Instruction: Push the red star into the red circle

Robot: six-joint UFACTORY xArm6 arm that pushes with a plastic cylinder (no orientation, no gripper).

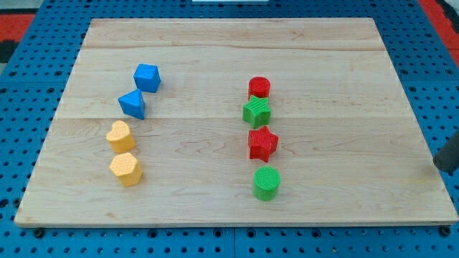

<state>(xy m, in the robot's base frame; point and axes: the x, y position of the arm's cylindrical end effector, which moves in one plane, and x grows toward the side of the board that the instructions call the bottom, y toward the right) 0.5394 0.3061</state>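
Observation:
The red star [262,143] lies on the wooden board right of centre. The red circle [259,88] stands above it, with the green star [257,112] between the two. The green circle [266,183] sits just below the red star. The four form a column. My rod shows only as a dark shape at the view's right edge, and my tip [439,166] is far to the right of the red star, by the board's right edge.
A blue cube [147,77] and a blue triangle [133,104] lie at the upper left. A yellow heart [120,135] and a yellow hexagon [125,169] lie below them. The wooden board [344,64] rests on a blue pegboard.

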